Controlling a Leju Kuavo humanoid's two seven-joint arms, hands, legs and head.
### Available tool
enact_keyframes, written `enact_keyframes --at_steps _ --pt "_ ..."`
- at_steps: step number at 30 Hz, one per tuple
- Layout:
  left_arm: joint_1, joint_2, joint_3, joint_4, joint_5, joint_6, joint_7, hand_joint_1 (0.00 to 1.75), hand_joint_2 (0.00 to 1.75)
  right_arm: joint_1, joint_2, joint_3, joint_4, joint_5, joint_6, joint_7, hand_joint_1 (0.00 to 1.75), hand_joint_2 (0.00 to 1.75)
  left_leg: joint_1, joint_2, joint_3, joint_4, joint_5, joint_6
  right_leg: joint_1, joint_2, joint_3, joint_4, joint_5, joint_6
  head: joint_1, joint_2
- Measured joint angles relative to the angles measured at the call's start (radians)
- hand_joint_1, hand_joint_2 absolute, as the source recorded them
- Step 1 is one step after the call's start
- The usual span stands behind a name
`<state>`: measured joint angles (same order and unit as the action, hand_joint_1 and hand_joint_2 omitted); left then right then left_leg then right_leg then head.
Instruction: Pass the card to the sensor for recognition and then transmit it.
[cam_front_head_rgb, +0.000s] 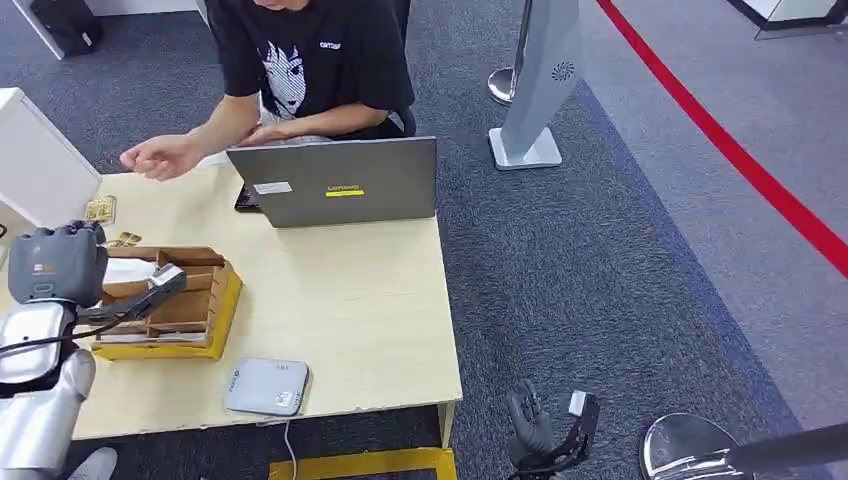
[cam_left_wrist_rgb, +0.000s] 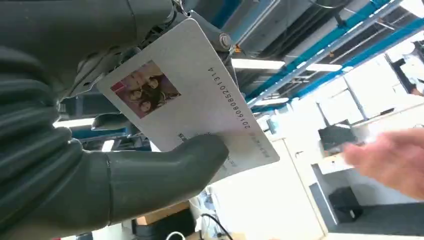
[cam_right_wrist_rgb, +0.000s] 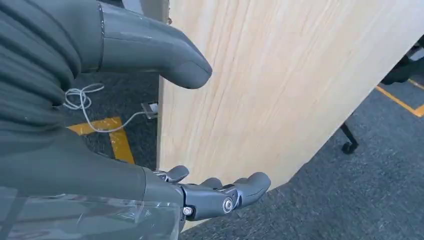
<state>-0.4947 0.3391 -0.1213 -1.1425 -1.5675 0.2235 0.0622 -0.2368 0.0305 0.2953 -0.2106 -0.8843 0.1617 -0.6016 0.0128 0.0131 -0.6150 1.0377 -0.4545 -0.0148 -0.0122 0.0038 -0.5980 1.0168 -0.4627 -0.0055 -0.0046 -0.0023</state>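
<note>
From the head view, a pale wooden surface (cam_front_head_rgb: 340, 290) is seen with the left hand (cam_front_head_rgb: 75, 265) raised above its near left part, over a yellow-edged wooden tray (cam_front_head_rgb: 190, 300) with compartments. A card (cam_front_head_rgb: 160, 280) is seen edge-on, pinched in this hand's fingers. Near the front edge of the surface a flat grey sensor (cam_front_head_rgb: 266, 386) is laid, with a cable running down from it. Further back an open grey laptop (cam_front_head_rgb: 335, 182) is set, and behind it a person in a black shirt (cam_front_head_rgb: 310, 55) is seated, one hand (cam_front_head_rgb: 160, 157) held out over the surface toward the robot's side. The right hand (cam_front_head_rgb: 545, 430) is hung low beside the near right corner of the surface, over grey carpet. A red barrier belt is stretched above the floor to the right.

At the left wrist view, the card (cam_left_wrist_rgb: 195, 100) is shown held between the thick thumb (cam_left_wrist_rgb: 165, 175) and the fingers behind it; a small photo and a row of printed digits are carried on its white face. The person's hand (cam_left_wrist_rgb: 395, 160) is seen blurred, apart from the card.

At the right wrist view, the right hand (cam_right_wrist_rgb: 210, 195) is shown with its fingers (cam_right_wrist_rgb: 235, 192) spread apart and nothing held, just beside the wooden side panel (cam_right_wrist_rgb: 280, 85) of the desk. A white cable (cam_right_wrist_rgb: 95, 107) is lying on the carpet over a yellow floor marking (cam_right_wrist_rgb: 117, 142).
</note>
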Motion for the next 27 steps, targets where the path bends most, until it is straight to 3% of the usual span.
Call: enact_keyframes --at_steps 5,7,9,11,15,20,27 --pt "0.017 -0.002 0.000 -0.037 0.000 0.036 -0.024 1.75 1.75 0.001 0.000 -0.012 0.000 0.006 0.000 -0.002 0.00 1.75 0.000 0.000 0.000 0.000 0.000 0.000 0.000 0.000 0.000 0.000 0.000 0.000 0.000 0.000" --pt "0.057 -0.023 0.000 -0.123 0.000 0.066 -0.077 1.75 1.75 0.007 0.000 -0.027 -0.002 0.011 0.001 -0.011 0.00 1.75 -0.001 0.000 0.000 0.000 0.000 0.000 0.000 0.000 0.000 -0.001 0.000 0.000 0.000 0.000" --pt "0.135 -0.069 0.000 -0.270 0.000 0.062 -0.128 1.75 1.75 0.016 0.000 -0.052 -0.005 0.020 0.001 -0.028 0.00 1.75 -0.002 0.000 0.000 0.000 -0.001 0.002 -0.001 0.000 0.001 -0.001 -0.002 0.003 0.000 0.000" --pt "0.228 -0.103 -0.029 -0.410 0.000 0.068 -0.113 1.75 1.75 0.026 0.000 -0.076 -0.006 0.033 -0.002 -0.044 0.00 1.75 -0.002 0.001 0.000 0.000 -0.004 0.002 -0.001 0.002 0.001 -0.002 -0.002 0.003 0.002 0.000" --pt "0.364 -0.104 -0.133 -0.600 0.000 0.093 0.015 1.75 1.75 0.051 -0.002 -0.131 -0.009 0.058 0.002 -0.050 0.00 1.75 -0.002 0.002 0.000 0.000 -0.006 0.004 -0.001 0.002 0.001 -0.003 -0.004 0.006 0.002 0.000" --pt "0.433 -0.133 -0.145 -0.657 0.007 0.101 -0.091 1.75 1.75 0.056 -0.002 -0.180 -0.017 0.111 -0.003 -0.050 0.00 1.75 -0.001 0.000 0.000 0.000 -0.006 0.004 -0.001 0.000 0.001 -0.003 -0.005 0.006 0.001 0.000" --pt "0.490 -0.161 -0.145 -0.664 0.025 0.084 -0.174 1.75 1.75 0.060 -0.002 -0.239 -0.025 0.173 0.002 -0.047 0.00 1.75 -0.001 0.000 0.001 0.000 -0.006 0.004 -0.001 0.000 0.002 -0.002 -0.004 0.005 0.001 0.000"
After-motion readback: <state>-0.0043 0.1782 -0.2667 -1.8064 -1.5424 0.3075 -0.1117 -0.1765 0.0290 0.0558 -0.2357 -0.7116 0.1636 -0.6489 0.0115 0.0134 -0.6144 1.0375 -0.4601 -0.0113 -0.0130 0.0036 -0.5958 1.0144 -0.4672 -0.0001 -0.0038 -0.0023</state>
